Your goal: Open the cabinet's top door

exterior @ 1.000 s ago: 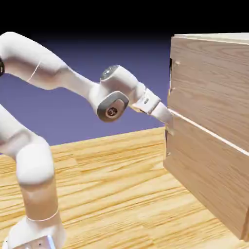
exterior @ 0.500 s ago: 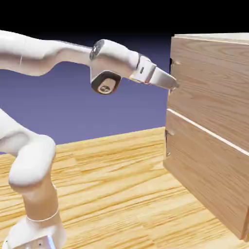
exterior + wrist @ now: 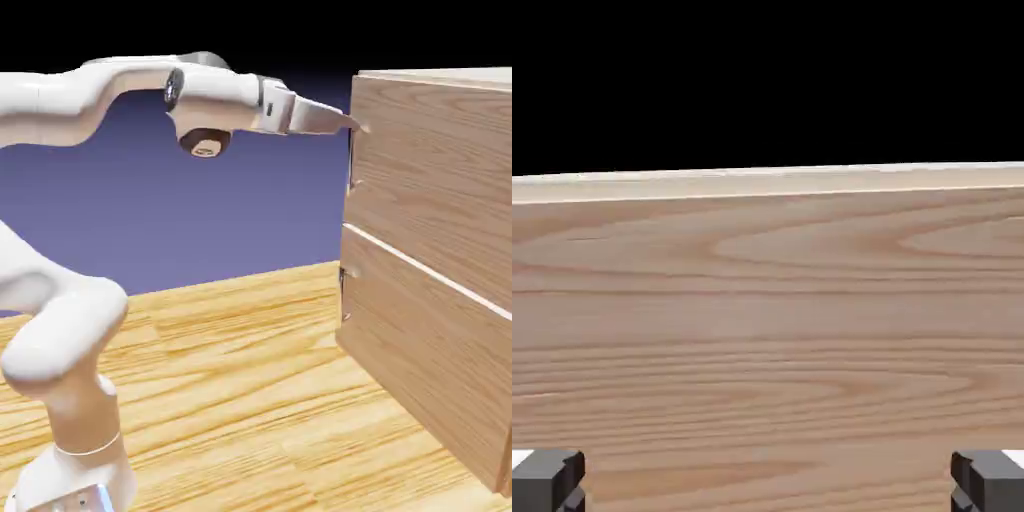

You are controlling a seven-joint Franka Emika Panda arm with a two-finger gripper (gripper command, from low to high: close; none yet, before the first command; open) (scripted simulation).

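Note:
The cabinet (image 3: pixel 440 250) is a tall light-brown wood-grain box at the exterior view's right, its front facing the arm. The top door (image 3: pixel 768 330) fills the hand view as a flat wood panel, with its upper edge as a pale strip above the middle. In the exterior view the door's front shows only edge-on, with a small dark handle (image 3: pixel 351 165) on it. My gripper (image 3: pixel 352 124) reaches level to the cabinet's upper front edge, above the handle. Its two grey fingertips (image 3: pixel 547 480) sit far apart in the bottom corners of the hand view, open, with nothing between them.
A lower panel (image 3: pixel 345 285) with its own dark handle sits under the seam. The cabinet stands on a wooden table (image 3: pixel 230 400). The white arm arches from the lower left across the top of the exterior view.
The hand has risen from the seam between the two panels to the top door's upper part and levelled out. The fingers stayed open.

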